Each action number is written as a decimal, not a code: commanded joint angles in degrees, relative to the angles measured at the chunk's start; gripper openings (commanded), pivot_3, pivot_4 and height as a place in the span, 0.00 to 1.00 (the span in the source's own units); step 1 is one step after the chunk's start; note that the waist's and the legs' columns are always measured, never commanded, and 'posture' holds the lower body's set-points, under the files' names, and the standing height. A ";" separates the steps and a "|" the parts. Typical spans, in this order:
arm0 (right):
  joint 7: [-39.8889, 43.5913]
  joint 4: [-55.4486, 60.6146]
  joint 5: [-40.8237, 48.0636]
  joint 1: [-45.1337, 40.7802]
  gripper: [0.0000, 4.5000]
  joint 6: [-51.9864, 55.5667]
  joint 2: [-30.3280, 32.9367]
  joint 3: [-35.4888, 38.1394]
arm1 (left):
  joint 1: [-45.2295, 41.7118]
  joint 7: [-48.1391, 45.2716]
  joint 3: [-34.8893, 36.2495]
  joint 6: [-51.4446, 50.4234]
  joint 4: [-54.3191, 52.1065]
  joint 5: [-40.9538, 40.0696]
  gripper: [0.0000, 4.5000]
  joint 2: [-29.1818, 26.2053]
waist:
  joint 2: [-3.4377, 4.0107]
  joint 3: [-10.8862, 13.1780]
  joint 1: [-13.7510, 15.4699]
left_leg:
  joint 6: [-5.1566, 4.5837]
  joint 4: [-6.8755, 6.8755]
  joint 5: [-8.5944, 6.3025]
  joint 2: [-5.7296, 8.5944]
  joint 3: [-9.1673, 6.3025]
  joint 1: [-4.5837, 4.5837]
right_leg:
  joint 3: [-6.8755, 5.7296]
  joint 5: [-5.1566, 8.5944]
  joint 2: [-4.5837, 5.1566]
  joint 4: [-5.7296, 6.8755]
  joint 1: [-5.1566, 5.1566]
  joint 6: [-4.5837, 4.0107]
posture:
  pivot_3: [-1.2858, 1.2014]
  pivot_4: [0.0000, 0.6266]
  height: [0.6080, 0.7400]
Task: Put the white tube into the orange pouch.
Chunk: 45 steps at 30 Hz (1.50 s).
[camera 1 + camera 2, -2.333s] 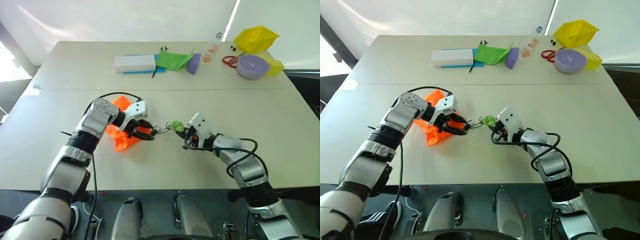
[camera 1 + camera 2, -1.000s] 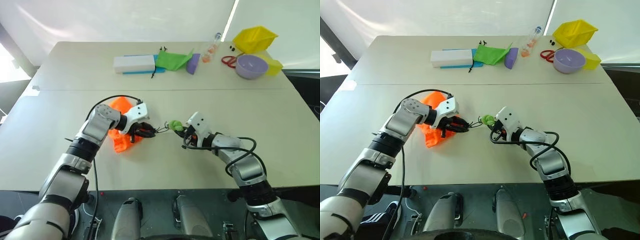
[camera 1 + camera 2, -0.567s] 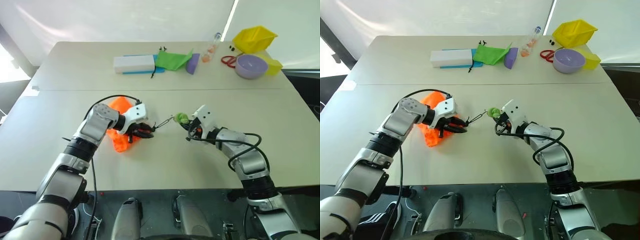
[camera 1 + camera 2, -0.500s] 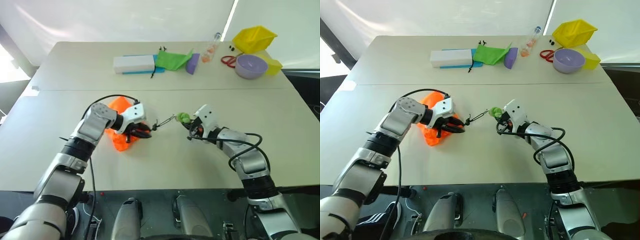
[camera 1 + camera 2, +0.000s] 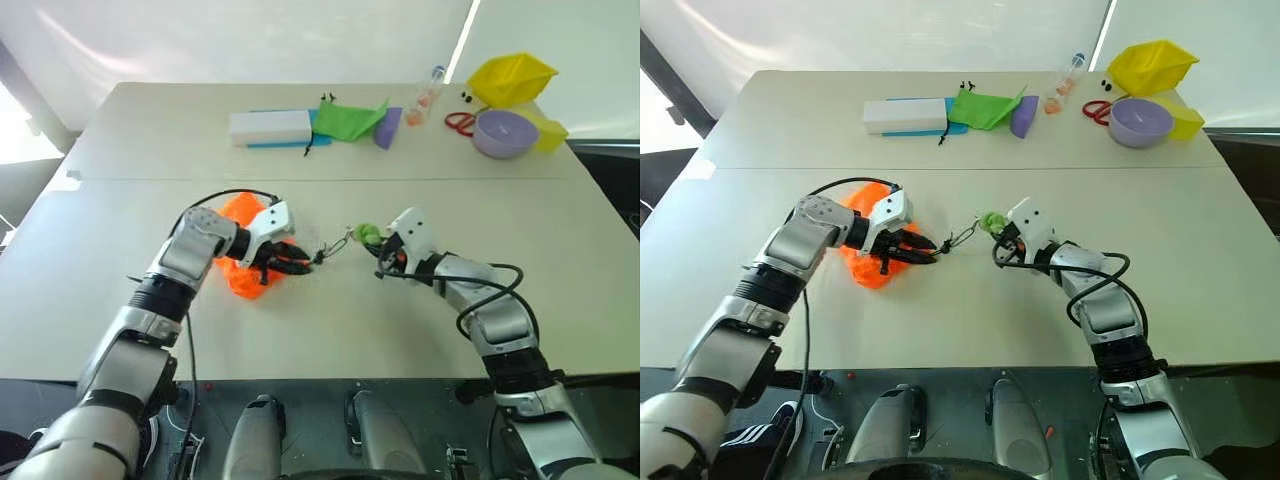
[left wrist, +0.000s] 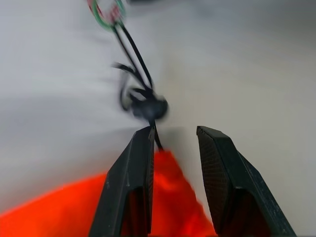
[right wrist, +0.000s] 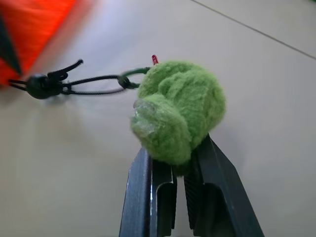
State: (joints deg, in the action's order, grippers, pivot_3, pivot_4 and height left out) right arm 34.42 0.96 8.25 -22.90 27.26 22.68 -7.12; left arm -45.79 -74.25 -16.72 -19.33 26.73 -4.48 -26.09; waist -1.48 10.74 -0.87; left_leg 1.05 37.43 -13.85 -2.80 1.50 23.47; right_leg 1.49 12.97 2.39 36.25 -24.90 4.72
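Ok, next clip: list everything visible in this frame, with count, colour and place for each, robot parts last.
orange pouch: 1, bright orange, near half of table, under the left gripper
cord: 1, dark, runs from the pouch mouth to the green fuzzy ball
green fuzzy ball: 1, green, at the cord's end, in the right gripper
white box: 1, white, far side of table
green pouch: 1, green, beside the box
purple bowl: 1, far right
yellow bin: 1, far right corner
clear bottle: 1, orange contents, far side
scissors: 1, red, beside the bowl
table: 1, beige
left gripper: on the pouch mouth
right gripper: shut on the ball
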 commanded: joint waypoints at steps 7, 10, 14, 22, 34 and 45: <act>0.51 3.30 0.28 -0.01 0.00 0.68 0.43 0.41 | -3.79 -1.13 1.74 -0.97 2.34 -1.26 0.98 -0.10 | 0.00 0.00 -0.12 | 0.00 0.01 0.00 0.00 -0.01 -0.03 | 0.00 0.00 -0.01 0.05 0.00 0.00 | 0.52 0.24 1.00; 0.26 3.19 0.16 -0.12 0.00 0.64 0.22 0.51 | -3.52 -0.74 1.43 -0.13 2.18 -0.48 0.98 0.22 | 0.00 0.00 -0.03 | 0.00 0.01 0.00 0.00 0.00 -0.02 | 0.00 0.00 0.00 0.04 0.00 0.01 | 0.52 0.24 1.00; 0.17 3.14 0.00 -0.04 0.00 0.42 0.10 0.34 | -4.13 3.26 0.85 1.21 2.83 2.05 0.98 1.45 | 0.00 0.00 0.03 | 0.00 0.02 0.00 0.00 0.00 -0.02 | 0.00 0.00 0.00 0.04 0.00 0.00 | 0.52 0.24 1.00; -0.09 2.08 -0.50 -0.52 0.00 -0.27 -0.04 0.32 | -0.21 6.27 -2.25 -4.89 -5.31 3.87 0.98 2.64 | 0.00 0.00 -0.04 | 0.00 0.01 0.00 0.00 0.00 -0.02 | 0.01 0.00 0.00 0.04 0.00 0.01 | 0.52 0.24 1.00; -0.38 1.45 -0.86 -0.67 0.00 -0.88 -0.22 0.35 | -0.27 10.94 -2.71 -3.46 -3.65 5.25 0.98 3.59 | 0.00 0.00 0.00 | 0.00 0.10 0.00 -0.01 -0.02 -0.05 | 0.01 -0.01 -0.01 0.06 0.06 -0.04 | 0.52 0.24 1.00; -0.25 1.42 -0.93 -0.95 0.00 -0.90 -0.11 0.37 | 1.28 10.41 -4.31 -3.02 -5.65 6.21 0.58 3.24 | 0.00 0.00 0.03 | 0.00 0.12 0.00 0.00 -0.02 -0.04 | 0.00 0.00 0.00 0.06 0.08 -0.04 | 0.52 0.24 1.00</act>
State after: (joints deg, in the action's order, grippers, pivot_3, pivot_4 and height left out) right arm 34.14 1.34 7.21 -22.56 27.33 22.53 -7.20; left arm -44.84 -63.62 -20.00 -23.01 21.87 0.90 -22.56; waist -1.48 10.74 -0.84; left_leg 1.05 37.55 -13.85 -2.80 1.48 23.42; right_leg 1.49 12.97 2.39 36.31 -24.82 4.68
